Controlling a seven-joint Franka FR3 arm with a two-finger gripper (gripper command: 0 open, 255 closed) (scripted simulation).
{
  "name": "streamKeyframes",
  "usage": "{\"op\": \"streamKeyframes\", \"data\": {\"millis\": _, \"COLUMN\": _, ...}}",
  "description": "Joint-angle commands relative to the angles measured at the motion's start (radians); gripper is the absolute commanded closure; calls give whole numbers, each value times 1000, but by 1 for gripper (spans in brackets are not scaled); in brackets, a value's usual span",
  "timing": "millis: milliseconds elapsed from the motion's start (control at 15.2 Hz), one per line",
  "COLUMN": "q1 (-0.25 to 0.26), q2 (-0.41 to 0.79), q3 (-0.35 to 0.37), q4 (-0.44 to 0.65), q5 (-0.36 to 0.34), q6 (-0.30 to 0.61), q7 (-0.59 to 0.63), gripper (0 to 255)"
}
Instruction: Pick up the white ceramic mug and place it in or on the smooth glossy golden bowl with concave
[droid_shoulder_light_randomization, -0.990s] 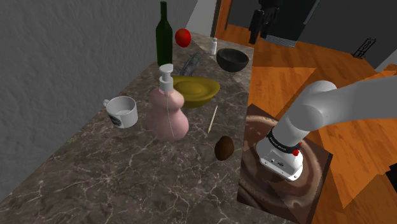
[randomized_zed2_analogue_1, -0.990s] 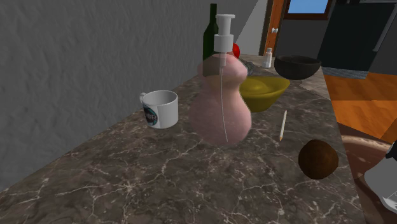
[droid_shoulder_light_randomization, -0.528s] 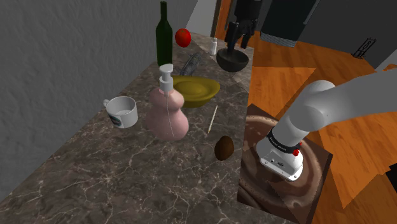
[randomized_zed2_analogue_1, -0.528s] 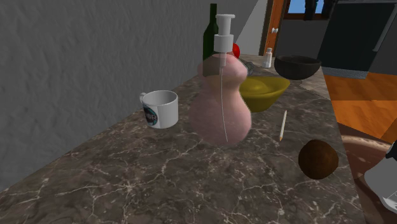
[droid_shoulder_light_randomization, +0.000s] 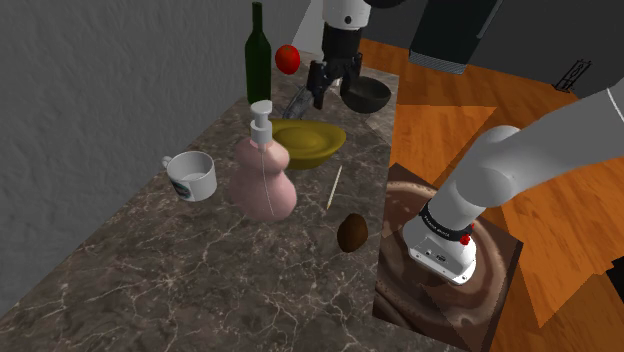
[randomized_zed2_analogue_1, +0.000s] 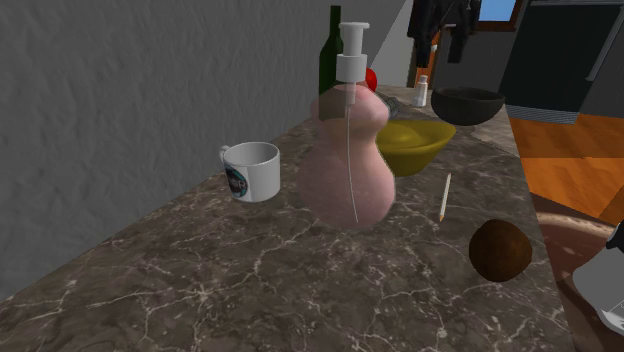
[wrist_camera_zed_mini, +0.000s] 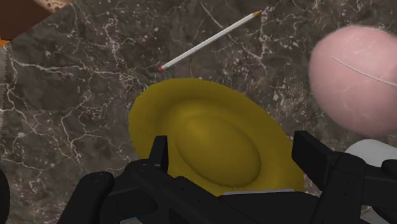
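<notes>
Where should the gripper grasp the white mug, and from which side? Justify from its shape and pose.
Probably the rim, from straight above. The mug stands upright, mouth open, so one finger can go inside and one outside its wall. Choose the rim away from the handle, which points toward the grey wall; the pink dispenser crowds a sideways approach.

Black tool (droid_shoulder_light_randomization: 320, 97) above yellow bowl (droid_shoulder_light_randomization: 306, 143), white mug (droid_shoulder_light_randomization: 191, 176) near pink dispenser (droid_shoulder_light_randomization: 265, 178)
</notes>
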Motion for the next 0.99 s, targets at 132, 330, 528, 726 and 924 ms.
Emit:
{"op": "streamKeyframes", "data": {"millis": 132, "q1": 8, "q2": 115, "q3": 69, "q4": 38, "q5": 14, "q6": 88, "q7": 88, "gripper": 0}}
{"op": "streamKeyframes", "data": {"millis": 330, "q1": 11, "q2": 215, "q3": 118, "q4": 84, "q5": 7, "q6": 148, "q7": 157, "gripper": 0}}
{"op": "streamKeyframes", "data": {"millis": 528, "q1": 14, "q2": 322, "q3": 164, "q4": 142, "q5": -17, "q6": 202, "q7": 231, "gripper": 0}}
{"op": "streamKeyframes", "data": {"millis": 726, "q1": 21, "q2": 437, "q3": 202, "q4": 211, "q5": -59, "q6": 247, "q7": 310, "gripper": 0}}
{"op": "streamKeyframes", "data": {"millis": 924, "q1": 37, "q2": 558, "q3": 229, "q4": 292, "q5": -116, "q6": 281, "q7": 393, "gripper": 0}}
